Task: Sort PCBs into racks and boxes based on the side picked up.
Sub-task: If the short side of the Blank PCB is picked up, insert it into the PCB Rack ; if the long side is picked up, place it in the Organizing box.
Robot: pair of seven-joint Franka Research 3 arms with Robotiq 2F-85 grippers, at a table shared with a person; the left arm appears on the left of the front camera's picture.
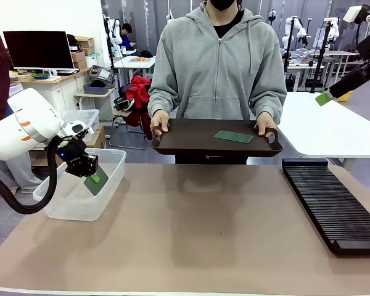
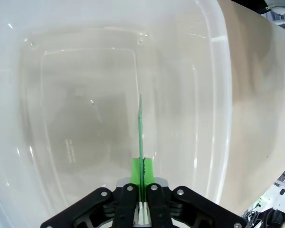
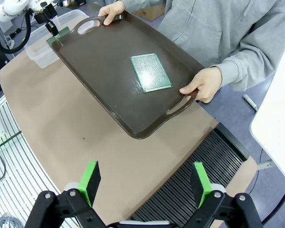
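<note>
**PCB one [image 1: 97, 182] over the box [image 1: 71, 206], PCB two [image 1: 234, 136] on the tray [image 1: 191, 147]**

Front view first. The left gripper [image 1: 91, 172] is clamping PCB one by its upper edge. The board is hanging tilted inside the outline of the clear box, which is sitting at the table's left edge. Whether the board is touching the box floor, I cannot tell. At the far side, the person is holding the dark tray level, right hand [image 1: 160, 122] on the left handle and left hand [image 1: 266, 125] on the right one. PCB two is lying flat on the tray, right of centre. The black rack [image 1: 333, 206] is running along the table's right side. High at the far right, the right gripper [image 1: 325, 97] is hanging with one green pad showing.

Over to the left wrist view. The green pads [image 2: 135, 167] are pressing together on PCB one [image 2: 140, 123], which is showing edge-on as a thin green line. It is pointing straight into the box [image 2: 218, 95], with translucent walls curving all around.

Now the right wrist view. The right gripper [image 3: 146, 179] is standing wide apart with nothing between its fingers, hovering over the table's edge and the rack [image 3: 204, 166]. PCB two [image 3: 151, 72] is lying dotted face up on the tray [image 3: 99, 57], near the person's left hand [image 3: 206, 84]. Far off, the left gripper [image 3: 51, 26] is dangling PCB one [image 3: 57, 37] at the box [image 3: 40, 50].
</note>
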